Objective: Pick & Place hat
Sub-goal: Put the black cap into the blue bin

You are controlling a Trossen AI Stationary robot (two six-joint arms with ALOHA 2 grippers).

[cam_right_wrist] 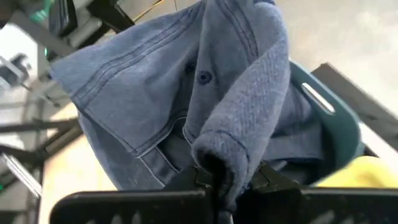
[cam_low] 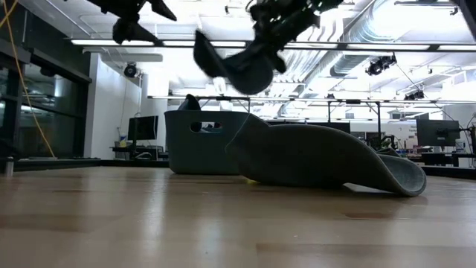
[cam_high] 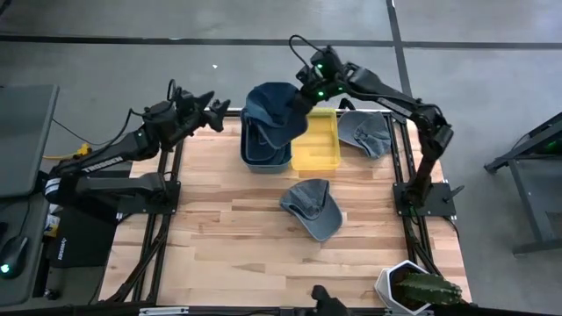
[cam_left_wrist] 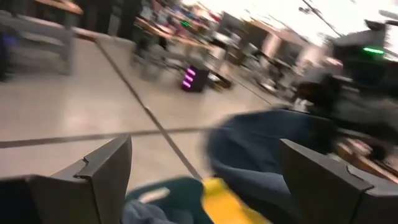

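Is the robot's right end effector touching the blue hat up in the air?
Touching. The right wrist view shows the right end effector pinched shut on a fold of the blue hat, and the low view shows the hat hanging from it above the table.

Grey concrete floor [cam_high: 176,26] with dark seam lines around the wooden worktop [cam_high: 246,246]. Beyond it: open workshop, strip ceiling lights [cam_low: 223,43], exposed ducting [cam_low: 357,37], glass wall [cam_low: 37,112] at one side, desks with monitors [cam_low: 141,128].
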